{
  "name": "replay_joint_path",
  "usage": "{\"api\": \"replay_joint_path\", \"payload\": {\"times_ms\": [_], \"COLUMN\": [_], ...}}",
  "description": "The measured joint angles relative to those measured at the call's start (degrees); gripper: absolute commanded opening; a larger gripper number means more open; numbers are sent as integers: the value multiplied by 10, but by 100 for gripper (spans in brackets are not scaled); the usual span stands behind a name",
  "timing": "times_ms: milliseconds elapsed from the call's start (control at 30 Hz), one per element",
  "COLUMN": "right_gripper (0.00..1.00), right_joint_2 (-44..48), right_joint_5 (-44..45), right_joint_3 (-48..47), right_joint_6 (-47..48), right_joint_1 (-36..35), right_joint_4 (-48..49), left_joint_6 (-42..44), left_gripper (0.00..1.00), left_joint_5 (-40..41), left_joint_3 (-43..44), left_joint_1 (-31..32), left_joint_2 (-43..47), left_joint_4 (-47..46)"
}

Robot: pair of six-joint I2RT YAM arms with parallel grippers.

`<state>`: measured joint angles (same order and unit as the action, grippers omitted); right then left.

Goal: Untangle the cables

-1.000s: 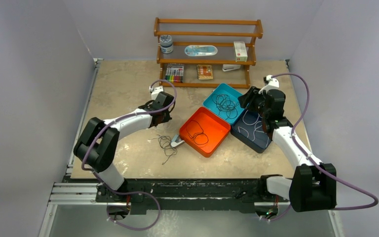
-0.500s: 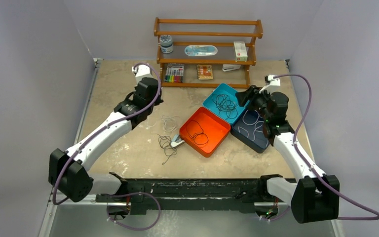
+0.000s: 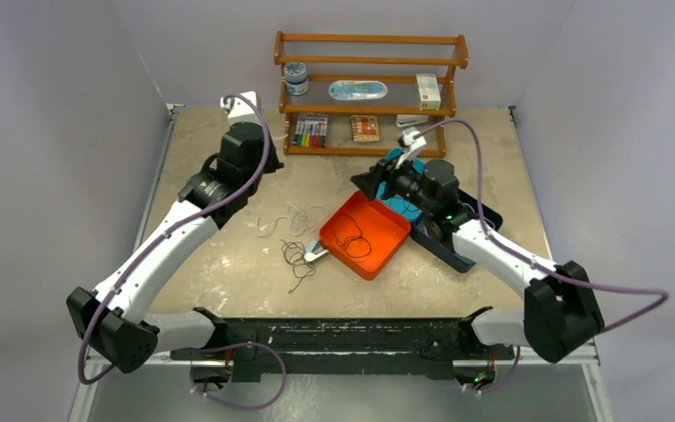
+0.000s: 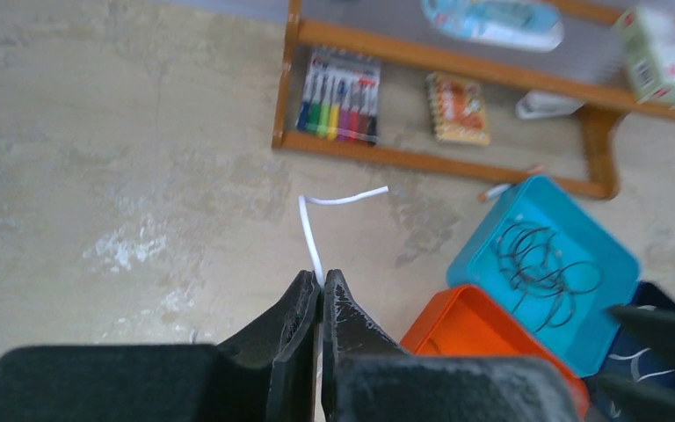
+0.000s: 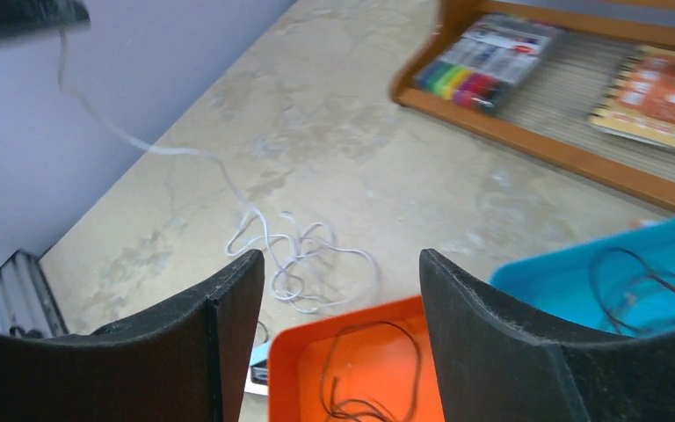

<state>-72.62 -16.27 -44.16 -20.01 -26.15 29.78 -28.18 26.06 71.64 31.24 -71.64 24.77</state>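
Top external: white cable (image 4: pixel 309 236) is kept pinched by the left gripper (image 4: pixel 321 283), and the wide-apart right gripper (image 5: pixel 341 259) is now swung over the orange tray (image 3: pixel 389 236).

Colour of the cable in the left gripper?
White cable, pinched in the left gripper; shows best in the left wrist view.

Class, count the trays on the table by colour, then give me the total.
orange tray: 1
teal tray: 1
navy tray: 1
Total: 3
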Motion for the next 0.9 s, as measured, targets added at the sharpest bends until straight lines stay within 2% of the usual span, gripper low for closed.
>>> {"api": "replay_joint_path", "payload": {"times_ms": [267, 667, 900], "right_gripper": [72, 73, 71], "right_joint_2": [-127, -341, -434], "right_joint_5": [-30, -109, -151], "right_joint_3": [-67, -273, -330], "right_joint_6": [46, 97, 96], "right_joint_1": [-87, -144, -161], "right_joint_4": [96, 187, 209], "left_joint_6": [34, 68, 71], "left_gripper": [0, 0, 0], "left_joint_5": [-1, -2, -8], "left_joint_3": [119, 237, 269], "left_joint_1": [0, 0, 0], "left_joint_2": [25, 11, -12], "left_joint_4": [-4, -16, -16]}}
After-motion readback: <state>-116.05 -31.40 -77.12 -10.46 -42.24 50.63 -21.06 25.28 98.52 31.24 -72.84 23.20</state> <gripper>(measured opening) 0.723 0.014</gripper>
